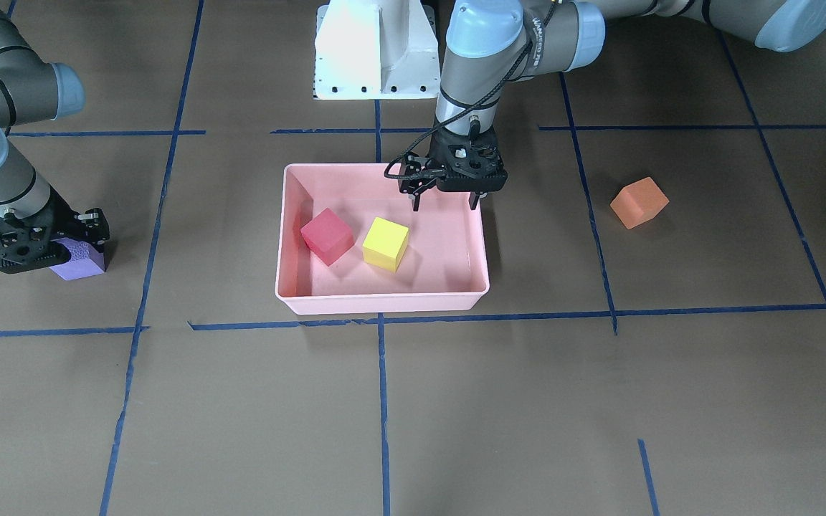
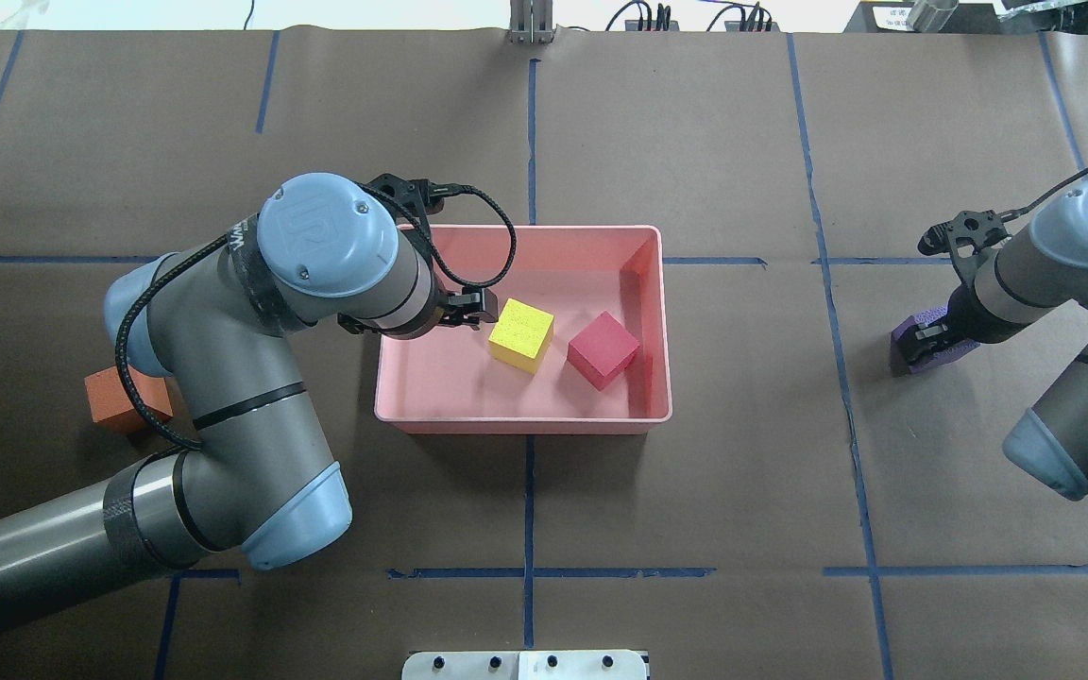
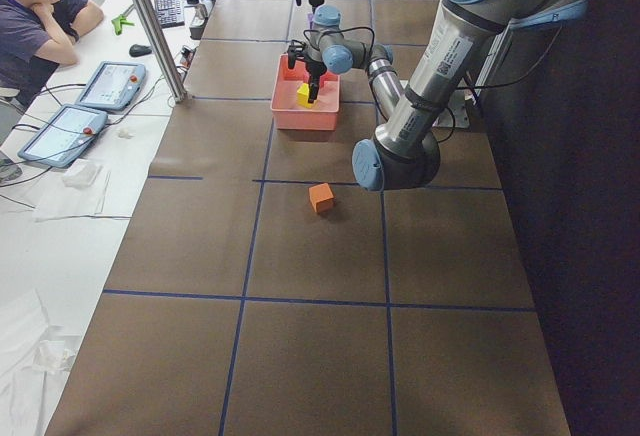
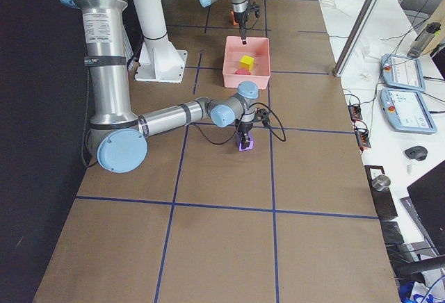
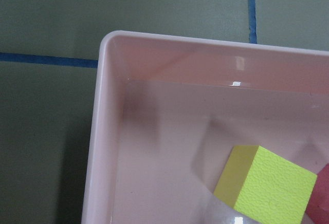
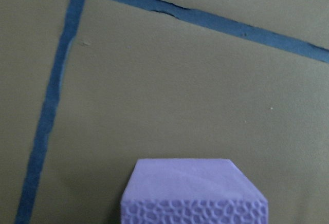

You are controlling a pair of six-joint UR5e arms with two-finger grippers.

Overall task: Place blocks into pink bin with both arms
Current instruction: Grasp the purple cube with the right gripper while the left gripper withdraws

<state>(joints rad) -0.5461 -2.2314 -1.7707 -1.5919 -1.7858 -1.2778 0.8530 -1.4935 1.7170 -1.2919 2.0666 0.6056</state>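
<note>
The pink bin (image 1: 384, 304) sits mid-table and holds the red block (image 1: 327, 235) and the yellow block (image 1: 386, 244). My left gripper (image 1: 445, 206) hangs open and empty over the bin's left end, just above and left of the yellow block (image 5: 264, 190). The orange block (image 1: 639, 202) lies on the table on my left, partly hidden by the left arm in the overhead view (image 2: 119, 401). My right gripper (image 1: 47, 247) is down at the purple block (image 1: 82, 261), fingers either side of it. I cannot tell whether they press on it. The purple block rests on the table (image 6: 193, 190).
The white pedestal base (image 1: 377, 50) stands behind the bin. Blue tape lines (image 1: 381, 401) cross the brown table. A seated operator (image 3: 40, 16) and tablets (image 3: 105, 84) are on a side desk beyond the table's far edge.
</note>
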